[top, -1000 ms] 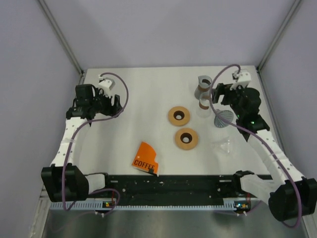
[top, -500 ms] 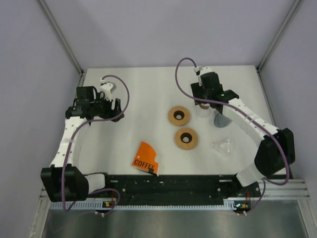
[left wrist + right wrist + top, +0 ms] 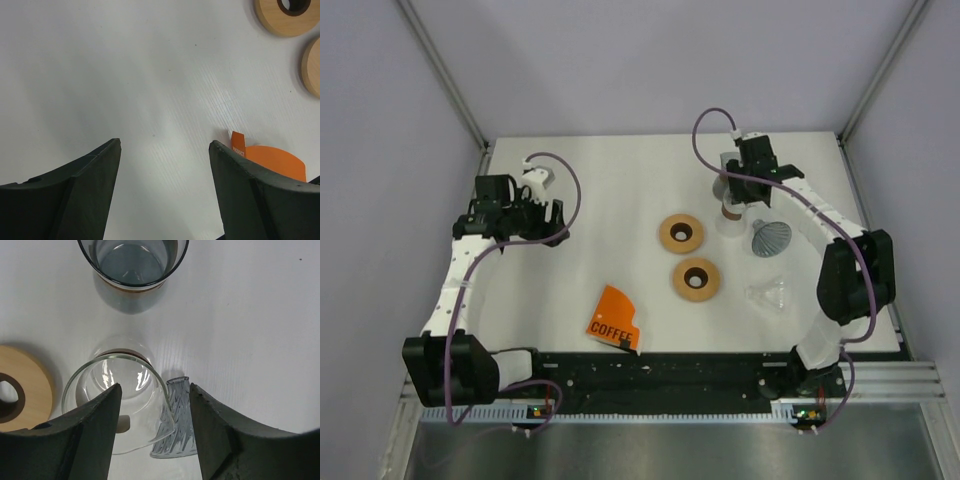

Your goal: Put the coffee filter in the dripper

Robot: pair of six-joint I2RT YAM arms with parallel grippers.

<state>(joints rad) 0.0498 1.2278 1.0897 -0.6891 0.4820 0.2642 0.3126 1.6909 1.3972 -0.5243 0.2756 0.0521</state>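
While our right claw (image 3: 155,390) hovers part-open over the clear glass dripper (image 3: 100,365) near the surface's (image 3: 620,180) far right corner, the grey ribbed coffee filter (image 3: 172,427) lies just beside it; our left claw (image 3: 165,145) sits wide open.

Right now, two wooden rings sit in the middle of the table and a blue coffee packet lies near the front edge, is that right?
Not quite. The coffee packet is orange, not blue; the top view shows it. The two wooden rings do sit in the middle of the table, and the packet lies near the front edge.
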